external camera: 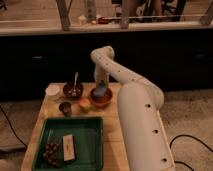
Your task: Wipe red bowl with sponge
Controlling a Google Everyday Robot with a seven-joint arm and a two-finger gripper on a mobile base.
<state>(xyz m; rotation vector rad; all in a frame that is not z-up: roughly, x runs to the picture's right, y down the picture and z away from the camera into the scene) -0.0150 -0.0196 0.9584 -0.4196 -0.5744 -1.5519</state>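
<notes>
The red bowl [101, 98] sits on the wooden table [114, 135] near its far edge, right of centre. My gripper [101, 88] reaches down into the bowl from the white arm [131, 100] and presses a blue sponge [100, 92] against the inside of the bowl. The gripper is shut on the sponge.
A dark bowl with a spoon [73, 89] and a white cup [52, 90] stand left of the red bowl. A small dark cup [65, 107] and an apple [85, 105] lie in front. A green tray [70, 141] holds grapes [50, 151] and a bar [68, 147].
</notes>
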